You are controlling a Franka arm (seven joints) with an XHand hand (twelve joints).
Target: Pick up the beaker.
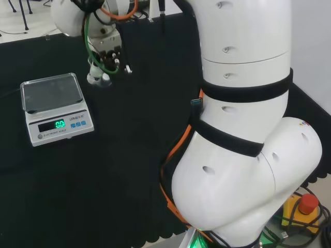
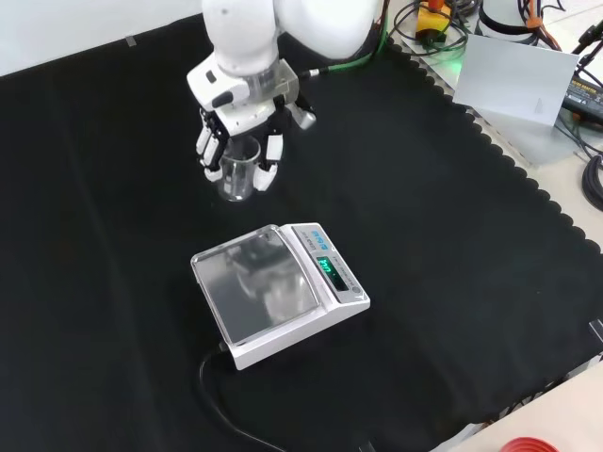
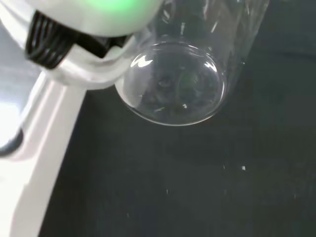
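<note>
My hand (image 2: 240,132) is curled around the beaker (image 2: 239,169), fingers down both sides of the clear glass in the front view, so I'm holding it. From the wrist camera the beaker (image 3: 173,84) shows its round base with black cloth behind it, and a white finger (image 3: 79,69) is pressed against its wall. It looks pretty much upright, long axis vertical, mouth up toward my palm and base toward the desk (image 2: 452,264). Can't tell if the base is touching the cloth or just off it.

Closest neighbour is the electronic scale (image 2: 278,292), just in front of the beaker in the front view, with a gap of bare cloth between them. Its display glows green and its cable (image 2: 221,395) trails off toward the near edge. In the head view my hand (image 1: 106,57) sits just right of and beyond the scale (image 1: 56,108). A red emergency stop button (image 1: 309,202) sits off the cloth by the arm's base.
</note>
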